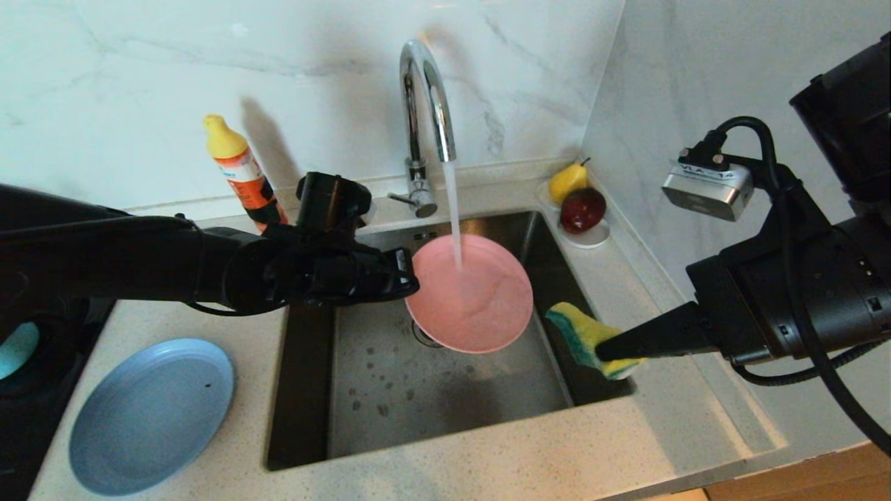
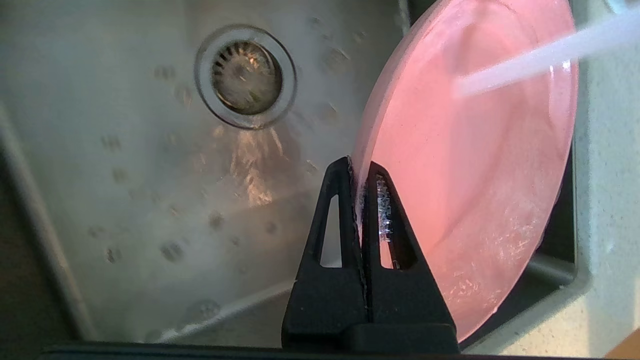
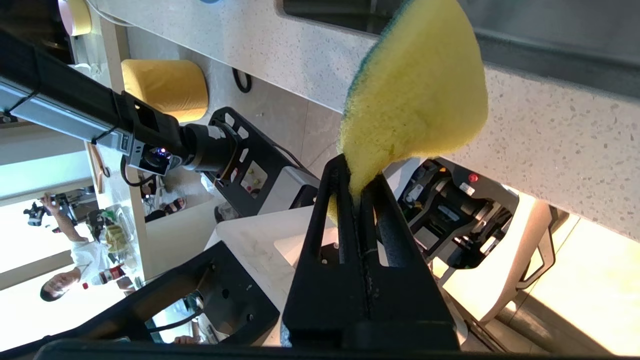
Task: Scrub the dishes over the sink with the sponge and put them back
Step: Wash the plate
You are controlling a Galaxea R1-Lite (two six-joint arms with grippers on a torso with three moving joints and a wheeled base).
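My left gripper (image 1: 411,282) (image 2: 358,167) is shut on the rim of the pink plate (image 1: 473,296) (image 2: 470,170) and holds it tilted over the sink (image 1: 445,410) (image 2: 125,175). Water from the tap (image 1: 424,90) runs onto the plate's face. At the sink's right edge my right gripper (image 1: 604,351) (image 3: 357,172) is shut on the sponge (image 1: 583,339) (image 3: 415,95), yellow with a green face, a little way right of the plate. The pale-blue plate (image 1: 150,414) lies on the counter left of the sink. A bit of teal bowl (image 1: 15,348) shows at the far left, mostly hidden behind my left arm.
An orange bottle with a yellow cap (image 1: 243,174) stands behind the sink's left corner. A white saucer (image 1: 588,236) with a yellow pear (image 1: 567,181) and a dark red apple (image 1: 583,209) sits at the back right corner. The drain strainer (image 2: 245,75) lies below the plate.
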